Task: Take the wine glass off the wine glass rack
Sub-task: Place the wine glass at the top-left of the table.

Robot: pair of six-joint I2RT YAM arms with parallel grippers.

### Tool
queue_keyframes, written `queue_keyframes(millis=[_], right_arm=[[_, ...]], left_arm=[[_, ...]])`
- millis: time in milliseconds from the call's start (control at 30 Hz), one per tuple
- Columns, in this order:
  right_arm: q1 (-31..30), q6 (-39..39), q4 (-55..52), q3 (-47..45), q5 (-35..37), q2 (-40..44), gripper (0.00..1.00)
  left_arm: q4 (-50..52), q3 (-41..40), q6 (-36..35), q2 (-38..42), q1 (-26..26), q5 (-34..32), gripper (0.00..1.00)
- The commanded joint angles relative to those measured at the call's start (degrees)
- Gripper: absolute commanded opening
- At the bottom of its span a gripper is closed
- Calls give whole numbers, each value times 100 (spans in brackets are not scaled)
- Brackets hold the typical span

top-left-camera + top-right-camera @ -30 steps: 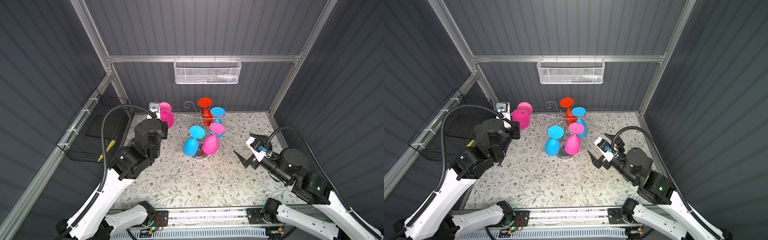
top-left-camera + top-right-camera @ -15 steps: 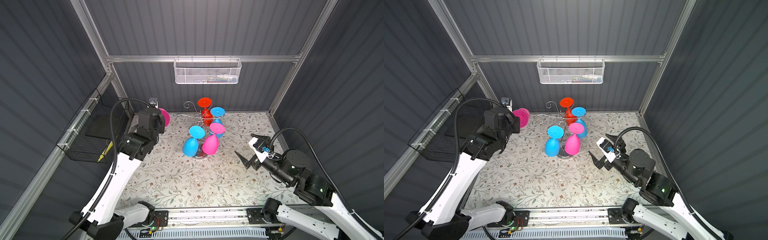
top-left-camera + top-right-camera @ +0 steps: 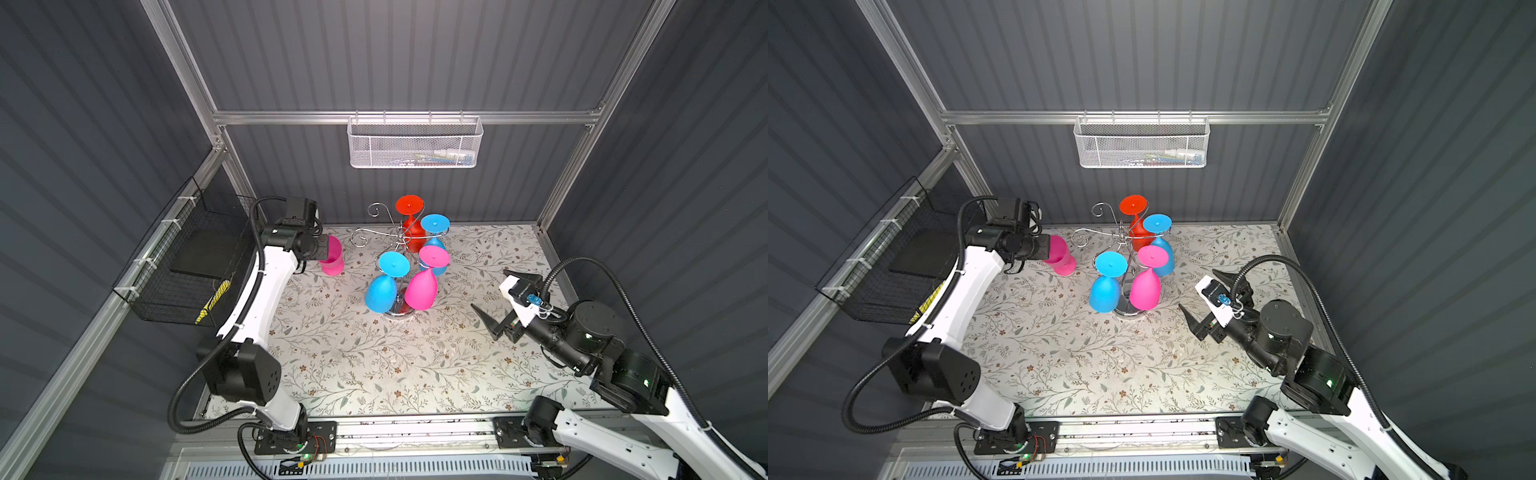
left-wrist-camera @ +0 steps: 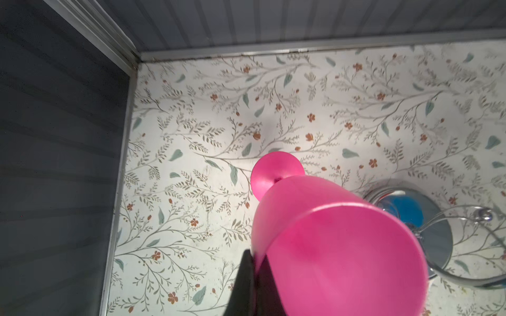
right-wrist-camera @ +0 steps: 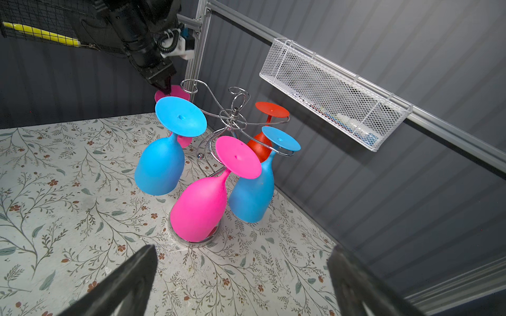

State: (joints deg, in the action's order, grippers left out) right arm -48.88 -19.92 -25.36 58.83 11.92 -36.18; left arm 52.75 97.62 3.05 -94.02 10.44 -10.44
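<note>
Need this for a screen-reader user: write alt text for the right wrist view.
A chrome wine glass rack on a floral table holds two blue glasses, a pink glass and a red glass upside down. Behind it the left gripper grips a second pink glass; the open right gripper frames the foreground.

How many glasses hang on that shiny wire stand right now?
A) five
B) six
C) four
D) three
C: on the wine glass rack hang a front blue glass, a rear blue glass, a hanging pink glass and a red glass; the second pink glass is in the left pincer, clear of the rack.
</note>
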Motion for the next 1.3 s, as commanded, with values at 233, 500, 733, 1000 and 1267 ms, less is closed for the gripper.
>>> queue_keyframes(millis=[233, 500, 733, 1000, 1267], right_arm=[[-34, 129, -118, 28, -135, 85, 99], [-34, 139, -199, -11, -142, 135, 99], [-34, 200, -292, -82, -128, 240, 99], [-34, 190, -347, -95, -93, 270, 99], [-34, 184, -373, -117, -66, 261, 99]], left_arm=[[821, 963, -182, -1089, 11, 319, 0], [1112, 1228, -233, -1588, 16, 459, 0], [1299, 1474, -252, -1939, 11, 568, 0], [1370, 1600, -261, -2146, 10, 622, 0], [1402, 1696, -226, -2110, 10, 561, 40]])
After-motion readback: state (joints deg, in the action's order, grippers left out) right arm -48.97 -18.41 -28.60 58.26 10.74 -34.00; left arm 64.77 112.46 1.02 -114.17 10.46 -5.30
